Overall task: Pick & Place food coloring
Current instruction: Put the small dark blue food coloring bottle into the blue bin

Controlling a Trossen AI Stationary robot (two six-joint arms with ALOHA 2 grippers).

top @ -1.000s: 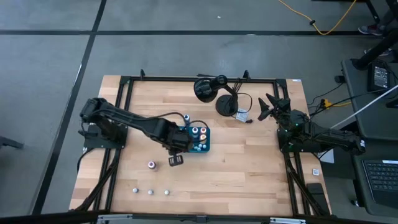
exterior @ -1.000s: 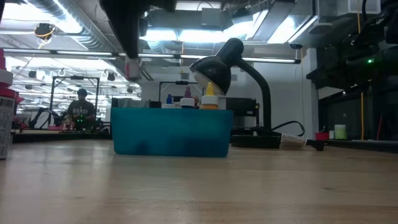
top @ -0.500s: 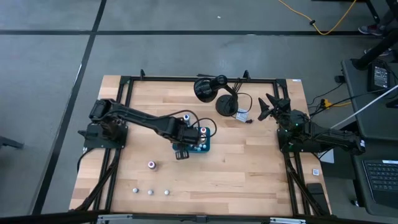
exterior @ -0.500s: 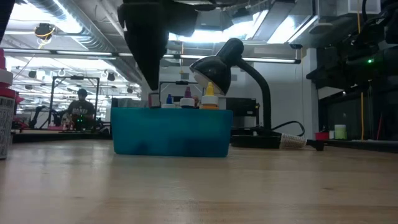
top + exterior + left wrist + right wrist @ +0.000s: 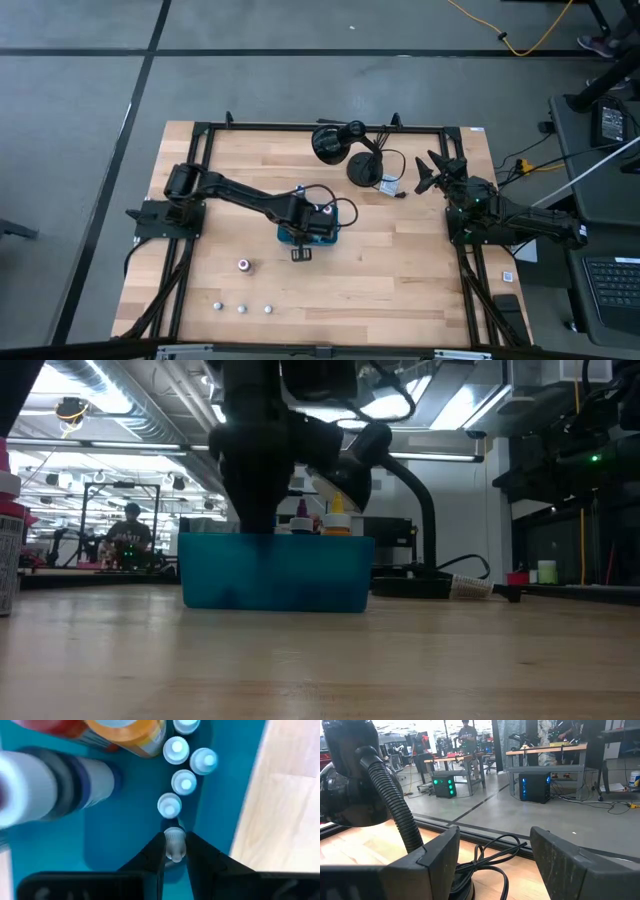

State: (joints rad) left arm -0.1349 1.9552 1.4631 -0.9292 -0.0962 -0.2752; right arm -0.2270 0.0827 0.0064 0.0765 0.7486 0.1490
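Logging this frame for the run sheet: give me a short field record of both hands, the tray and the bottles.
left hand: over the teal tray, shut on a small bottle
tray contents: row of five more small bottles, plus larger containers
loose bottles: four on the wooden table, one with a pink top, three near the front edge
right hand: open, idle at the table's right side near the black desk lamp

Left hand [image 5: 301,252] over teal tray [image 5: 335,237], right hand [image 5: 429,172] open near lamp [image 5: 345,150]
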